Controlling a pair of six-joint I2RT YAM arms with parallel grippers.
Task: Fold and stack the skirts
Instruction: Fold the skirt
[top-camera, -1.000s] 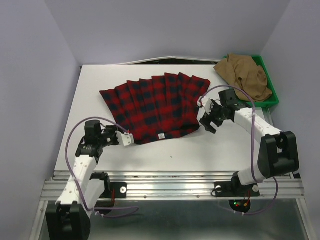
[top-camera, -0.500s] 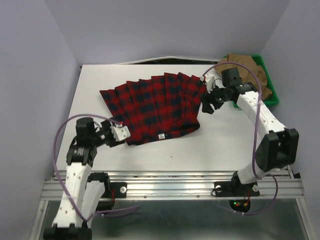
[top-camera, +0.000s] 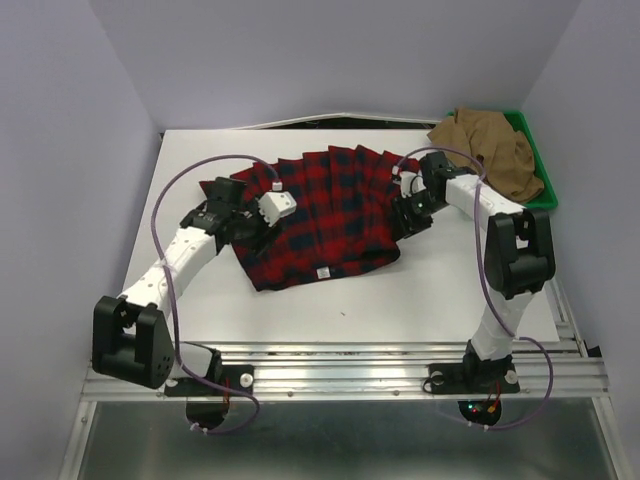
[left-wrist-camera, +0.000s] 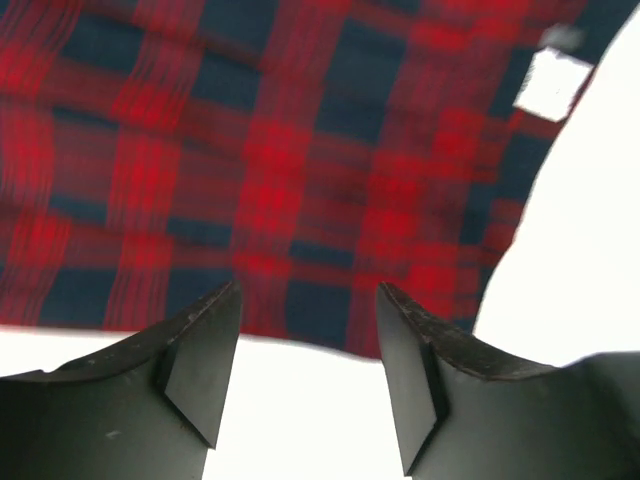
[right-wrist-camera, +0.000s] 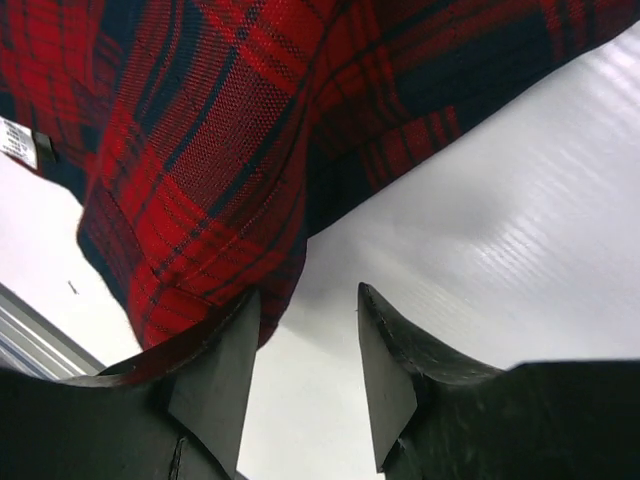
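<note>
The red plaid skirt (top-camera: 330, 215) lies fanned out flat on the white table (top-camera: 440, 290), its white label (top-camera: 322, 272) at the near edge. My left gripper (top-camera: 272, 210) hovers open over the skirt's left part. In the left wrist view the blurred plaid (left-wrist-camera: 280, 150) fills the top, with its edge between the fingertips (left-wrist-camera: 308, 300) and bare table below. My right gripper (top-camera: 410, 215) is at the skirt's right edge, open. In the right wrist view a fold of plaid (right-wrist-camera: 200, 120) hangs against the left finger (right-wrist-camera: 225, 370), with its edge and bare table in the gap (right-wrist-camera: 303, 305). The tan skirt (top-camera: 490, 150) lies bunched at the back right.
The tan skirt sits in a green tray (top-camera: 537, 172) at the table's back right corner, close behind my right arm. Purple walls close in the table on the left, back and right. A metal rail (top-camera: 340, 365) runs along the near edge.
My left arm has swung from the skirt's near left corner up and over its left part. My right gripper moved up and then back down the skirt's right edge, its jaws narrowing.
</note>
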